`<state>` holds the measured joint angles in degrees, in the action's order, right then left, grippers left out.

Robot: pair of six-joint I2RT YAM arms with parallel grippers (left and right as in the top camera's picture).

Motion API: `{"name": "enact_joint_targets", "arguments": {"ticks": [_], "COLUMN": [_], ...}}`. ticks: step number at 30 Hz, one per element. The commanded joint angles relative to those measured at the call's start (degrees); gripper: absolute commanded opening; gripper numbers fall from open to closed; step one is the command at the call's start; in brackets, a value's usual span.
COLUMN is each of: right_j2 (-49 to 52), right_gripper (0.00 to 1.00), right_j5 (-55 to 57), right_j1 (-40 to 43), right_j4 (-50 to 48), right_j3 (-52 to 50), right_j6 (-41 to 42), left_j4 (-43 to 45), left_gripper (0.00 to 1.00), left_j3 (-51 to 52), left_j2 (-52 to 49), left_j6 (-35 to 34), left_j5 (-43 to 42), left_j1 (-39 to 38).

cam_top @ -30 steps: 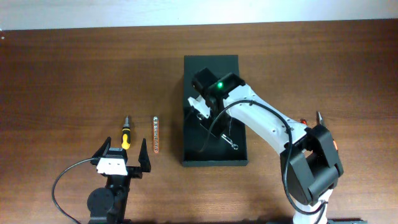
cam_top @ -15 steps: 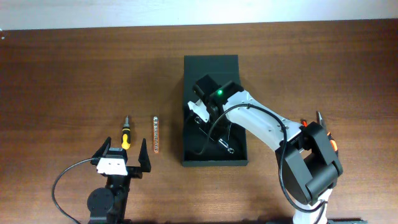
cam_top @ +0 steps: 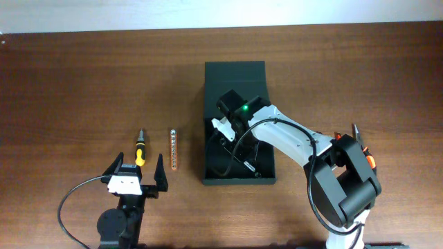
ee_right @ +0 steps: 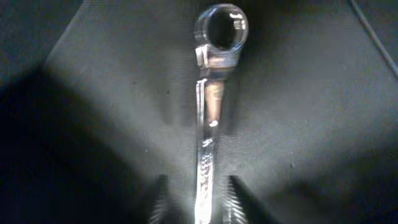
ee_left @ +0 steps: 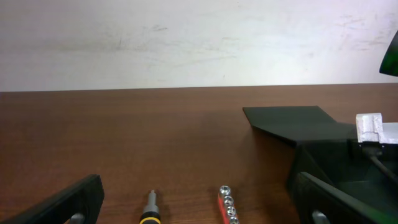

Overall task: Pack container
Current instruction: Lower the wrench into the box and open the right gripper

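Note:
The black container (cam_top: 235,75) lies open mid-table, its flap lid laid flat toward the far side. My right gripper (cam_top: 230,142) reaches down inside it. In the right wrist view a shiny ring wrench (ee_right: 210,93) lies on the container's dark floor. My right gripper (ee_right: 198,202) is open around the shaft, with a narrow gap on each side. From overhead the wrench (cam_top: 250,168) shows near the box's front right. My left gripper (cam_top: 137,164) rests open at the front left, holding nothing.
A yellow-and-black screwdriver (cam_top: 140,149) and a red socket rail (cam_top: 173,149) lie just beyond the left gripper; both also appear in the left wrist view, the screwdriver (ee_left: 150,210) and the rail (ee_left: 227,204). An orange-handled tool (cam_top: 356,135) is partly hidden behind the right arm.
The right gripper moved toward the front of the container and lower, bringing the wrench down to the floor. Its jaws have parted off the wrench. The left arm stayed still.

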<state>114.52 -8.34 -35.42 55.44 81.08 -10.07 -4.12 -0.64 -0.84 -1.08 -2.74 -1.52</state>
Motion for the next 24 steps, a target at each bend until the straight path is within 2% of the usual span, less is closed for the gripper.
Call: {"name": "enact_joint_targets", "arguments": {"ticks": [1, 4, 7, 13, 18, 24], "right_j2": [0.4, 0.4, 0.4, 0.4, 0.4, 0.4], "right_gripper": [0.51, 0.79, 0.88, 0.93, 0.99, 0.99], "right_j5": [-0.7, -0.7, -0.7, -0.2, 4.5, 8.1], "right_j1": [-0.6, -0.6, -0.6, -0.5, -0.2, 2.9], "right_j4": [0.0, 0.0, -0.2, 5.6, 14.3, 24.8], "right_j3": [-0.3, -0.3, -0.1, 8.3, 21.9, 40.3], "right_j6": [0.0, 0.0, 0.0, 0.0, 1.6, 4.7], "left_j4": [-0.4, -0.4, -0.4, -0.4, -0.4, -0.4], "left_gripper": [0.99, 0.99, 0.99, 0.99, 0.99, 0.99], "left_j3": [0.2, 0.2, 0.2, 0.2, 0.2, 0.2], "left_j2": [0.5, 0.5, 0.5, 0.5, 0.5, 0.5], "left_j6": [0.9, 0.9, 0.9, 0.9, 0.9, 0.9], "left_j5": [0.0, 0.0, 0.0, 0.0, 0.0, 0.0], "left_j1": [0.3, 0.3, 0.3, 0.3, 0.3, 0.3]}}
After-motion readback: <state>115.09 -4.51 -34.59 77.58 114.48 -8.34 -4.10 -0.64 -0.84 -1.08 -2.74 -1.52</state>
